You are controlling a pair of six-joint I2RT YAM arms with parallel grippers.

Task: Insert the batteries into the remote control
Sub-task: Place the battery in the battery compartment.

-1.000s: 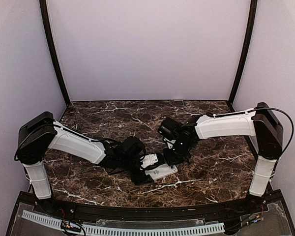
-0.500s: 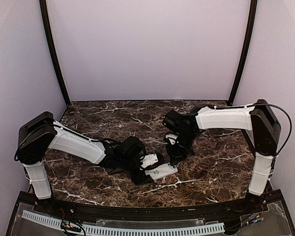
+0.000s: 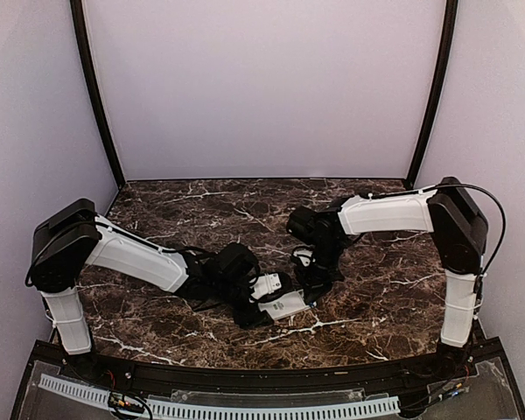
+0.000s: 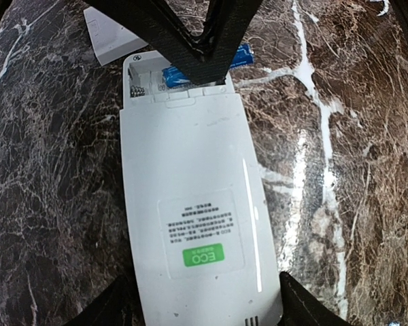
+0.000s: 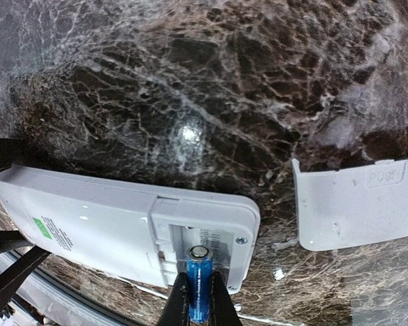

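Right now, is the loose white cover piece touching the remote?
Apart. The right wrist view shows a strip of bare table between the open end of the remote control and the cover piece.

Tabletop: dark brown marble look with white veins, polished and glossy, throwing back glare from the lamps.
Remote control: white plastic back, smooth, with a soft sheen and one long highlight streak.
Label on it: flat printed sticker, white with a green patch, slightly shiny.
Battery: glossy bright blue wrap; bare silvery metal end cap.
Cover piece: white plastic, duller finish, with raised moulded lettering.
Right gripper, jaws: black, hard and smooth, faint sheen.
Left arm: smooth white plastic shell, black joints.
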